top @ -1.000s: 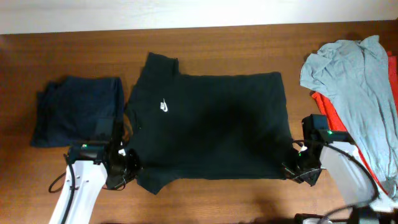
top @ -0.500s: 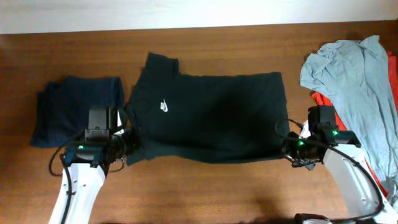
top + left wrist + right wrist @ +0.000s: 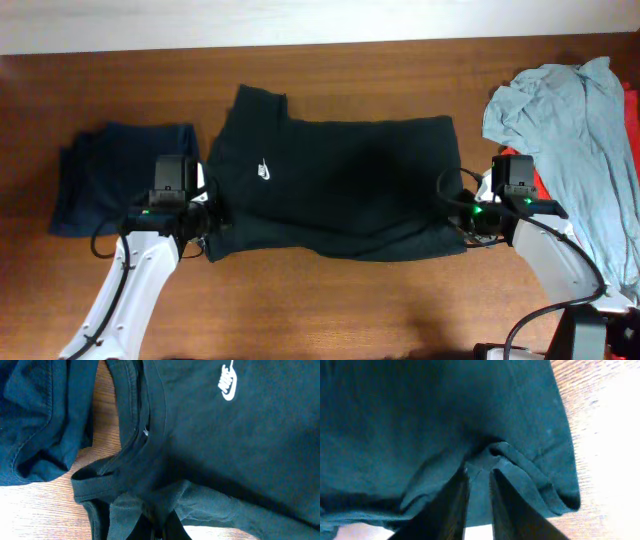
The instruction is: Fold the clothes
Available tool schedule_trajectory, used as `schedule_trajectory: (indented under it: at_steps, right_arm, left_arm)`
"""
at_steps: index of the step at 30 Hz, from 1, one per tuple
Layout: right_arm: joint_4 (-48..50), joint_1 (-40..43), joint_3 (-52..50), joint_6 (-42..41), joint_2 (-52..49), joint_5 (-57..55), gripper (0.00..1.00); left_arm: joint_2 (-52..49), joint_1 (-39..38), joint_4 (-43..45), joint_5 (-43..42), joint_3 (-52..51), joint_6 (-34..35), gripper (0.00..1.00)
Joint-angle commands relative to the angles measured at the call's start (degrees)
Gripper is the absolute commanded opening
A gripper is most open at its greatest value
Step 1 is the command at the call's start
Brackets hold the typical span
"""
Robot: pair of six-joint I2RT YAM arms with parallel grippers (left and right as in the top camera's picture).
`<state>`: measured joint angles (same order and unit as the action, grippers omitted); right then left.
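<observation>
Clearly, a white Nike logo point(image 3: 227, 382) marks the black T-shirt point(image 3: 350, 190).

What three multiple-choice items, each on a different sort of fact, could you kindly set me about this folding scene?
1. The navy garment lies: A on the left arm's side of the black T-shirt; B on the right arm's side; C on top of it.
2. The logo is: A red; B white; C yellow.
3. The left gripper is: A open; B shut on the T-shirt; C out of view.
Answers: A, it lies beyond the collar end, by the left arm; B, it shows white on black; B, cloth bunches at its closed fingers.
</observation>
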<state>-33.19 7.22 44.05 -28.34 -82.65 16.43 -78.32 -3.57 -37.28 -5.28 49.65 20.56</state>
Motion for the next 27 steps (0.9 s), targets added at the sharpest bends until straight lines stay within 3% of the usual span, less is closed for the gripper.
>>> schedule_trajectory:
  at_steps: [1, 15, 24, 27]
  right_arm:
    - [-2.6, 0.3, 0.9, 0.5, -0.5, 2.4, 0.54]
    - [-0.6, 0.2, 0.9, 0.5, -10.5, 3.6, 0.54]
    - [0.4, 0.3, 1.0, 1.1, -11.1, 4.0, 0.32]
    - [-1.4, 0.3, 1.3, 1.1, -9.8, 4.0, 0.33]
  left_arm:
    - [-0.5, 0.0, 0.2, 0.6, 0.9, -0.9, 0.01]
    - [-0.5, 0.0, 0.2, 0.6, 0.9, -0.9, 0.01]
    - [-0.5, 0.0, 0.0, 0.6, 0.9, -0.9, 0.01]
    - [-0.5, 0.0, 0.0, 0.6, 0.9, -0.9, 0.0]
